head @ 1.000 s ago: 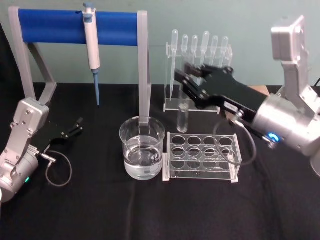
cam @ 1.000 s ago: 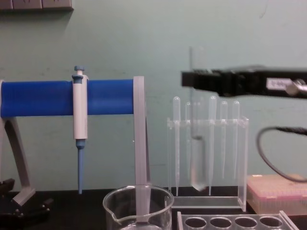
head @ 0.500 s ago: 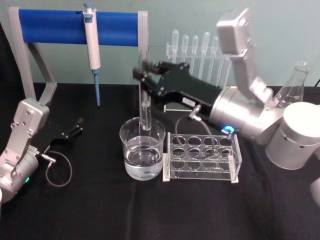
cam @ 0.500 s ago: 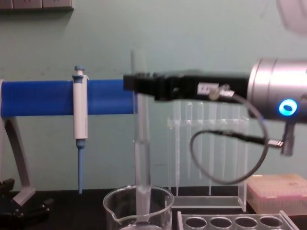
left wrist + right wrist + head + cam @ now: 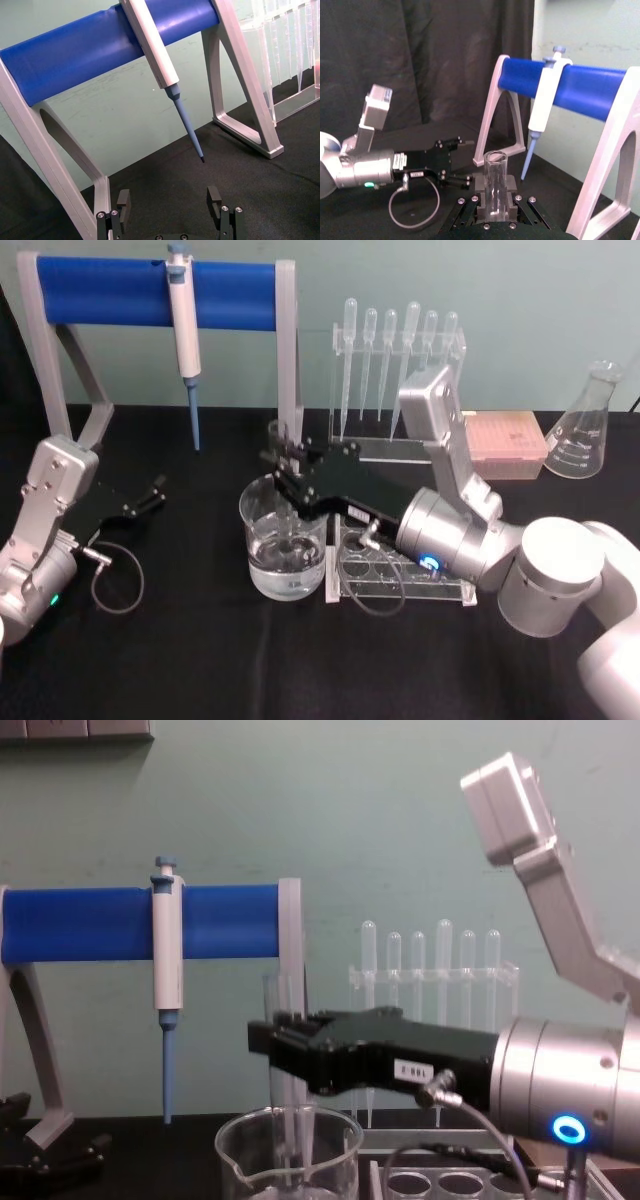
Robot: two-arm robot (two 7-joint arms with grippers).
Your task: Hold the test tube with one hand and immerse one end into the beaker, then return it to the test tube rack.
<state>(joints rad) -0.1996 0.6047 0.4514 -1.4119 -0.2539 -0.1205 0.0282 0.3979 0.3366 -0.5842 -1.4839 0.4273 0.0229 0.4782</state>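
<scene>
The test tube stands upright in my right gripper, which is shut on its middle. The tube's lower end reaches down inside the beaker. From the head, the right gripper hovers over the beaker, which holds clear water. The right wrist view has the test tube clamped between the fingers, its open rim up. My left gripper rests at the table's left, away from the beaker, and it stands open with nothing in it.
A blue-barred stand carries a micropipette behind the beaker. A rack of plastic pipettes stands at the back. A clear tube rack sits right of the beaker. A conical flask and a pink box are far right.
My right gripper carried the test tube leftward from above the tube rack to over the beaker, then lowered it so its bottom end went inside. The left arm stayed still.
</scene>
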